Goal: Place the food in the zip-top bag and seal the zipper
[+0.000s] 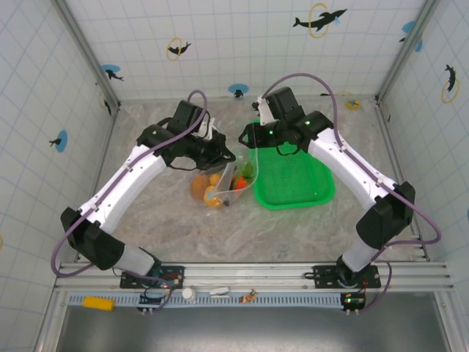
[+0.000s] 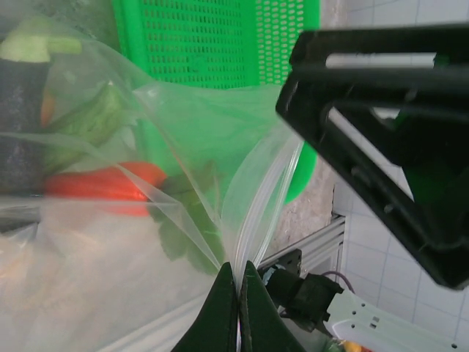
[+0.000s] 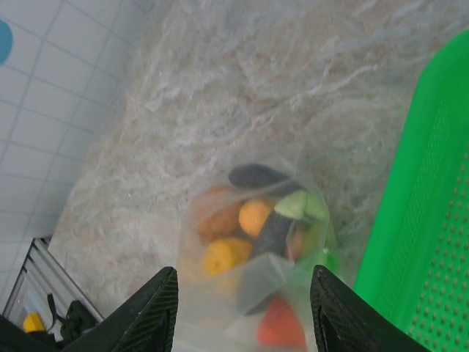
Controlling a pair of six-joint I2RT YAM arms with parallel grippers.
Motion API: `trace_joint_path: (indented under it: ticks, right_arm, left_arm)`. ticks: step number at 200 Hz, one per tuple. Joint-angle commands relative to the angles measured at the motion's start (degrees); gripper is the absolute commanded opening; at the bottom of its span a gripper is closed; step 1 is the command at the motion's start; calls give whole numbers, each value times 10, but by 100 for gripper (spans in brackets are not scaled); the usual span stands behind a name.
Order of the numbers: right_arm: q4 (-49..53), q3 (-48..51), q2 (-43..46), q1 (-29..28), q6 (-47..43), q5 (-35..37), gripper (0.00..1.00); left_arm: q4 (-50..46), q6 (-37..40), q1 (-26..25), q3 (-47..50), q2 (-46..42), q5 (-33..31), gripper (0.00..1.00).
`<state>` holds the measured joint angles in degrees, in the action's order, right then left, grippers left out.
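The left gripper (image 2: 237, 304) pinches the thin zipper strip (image 2: 258, 213) of a floppy clear plastic bag (image 1: 220, 183), which rests on the tabletop (image 1: 220, 231) with colourful toy food (image 3: 249, 220) inside. The right gripper (image 3: 242, 312) is half open above. The film looks slippery, so the stiffer zipper seems the surest hold.

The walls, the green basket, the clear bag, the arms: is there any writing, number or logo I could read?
No readable text anywhere.
Wall tiles: only picture stickers, dark dolphins leaping through yellow rings, no letters.
Zip-top bag, green mesh basket, left arm, right arm: no print visible.
Small parts on the front rail: too small to tell.
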<state>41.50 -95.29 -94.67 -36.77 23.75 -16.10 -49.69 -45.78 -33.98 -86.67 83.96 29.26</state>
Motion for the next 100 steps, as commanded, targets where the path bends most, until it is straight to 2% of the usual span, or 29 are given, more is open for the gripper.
trace_joint_path:
  ticks: [1, 25, 43, 51, 62, 71, 80, 85, 100]
  right_arm:
    - [32, 3, 30, 1, -11, 12, 50]
    - [8, 37, 79, -11, -69, 48, 49]
    - [-62, 104, 147, -61, -150, 114, 49]
    - [-113, 152, 187, -90, -224, 129, 47]
    - [-167, 217, 236, -135, -350, 145, 33]
    - [-176, 248, 258, -158, -454, 132, 29]
    - [-157, 256, 267, -164, -545, 86, 30]
    - [-138, 253, 268, -168, -593, 67, 34]
    - [-92, 236, 256, -182, -661, 68, 42]
  left_arm:
    - [-8, 15, 3, 15, -19, -17, 0]
    - [0, 13, 3, 40, -33, -21, 0]
    - [6, 10, 3, 52, -39, -19, 0]
    - [7, 8, 3, 53, -40, -20, 0]
    - [10, 8, 4, 54, -40, -19, 0]
    - [13, 6, 4, 55, -39, -15, 0]
    - [16, 5, 5, 55, -38, -11, 0]
    - [19, 3, 5, 57, -38, -9, 0]
    - [29, -4, 5, 60, -40, -8, 0]
